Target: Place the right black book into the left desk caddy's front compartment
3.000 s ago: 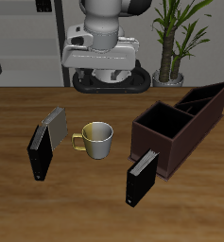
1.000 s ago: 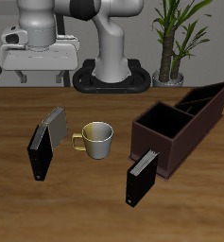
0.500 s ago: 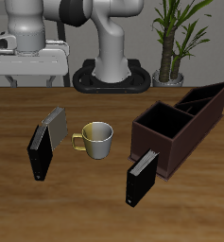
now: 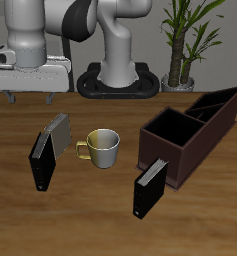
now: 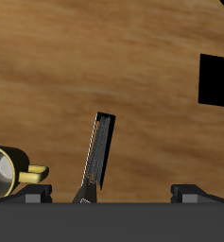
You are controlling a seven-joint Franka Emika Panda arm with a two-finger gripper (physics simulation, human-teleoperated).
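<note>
The right black book (image 4: 42, 158) stands upright on the table beside a mug, its grey pages facing up. It also shows in the wrist view (image 5: 99, 156), edge-on. My gripper (image 4: 29, 98) hangs open and empty above the table, a little behind this book and higher than it. In the wrist view the gripper (image 5: 113, 193) has its fingers (image 5: 33, 195) wide apart with the book between them, well below. The left desk caddy (image 4: 160, 158) is a dark maroon box, far across the table from the gripper; all its sections show empty.
A yellow-handled mug (image 4: 103, 147) stands between the book and the caddy and shows in the wrist view (image 5: 4, 174). A second black book (image 4: 149, 188) stands by the caddy's front end. A potted plant (image 4: 180, 45) stands at the back.
My arm has swung sideways from the table's middle, away from the caddy, and come lower, so the gripper now hangs near the right black book. Nothing on the table moved.
</note>
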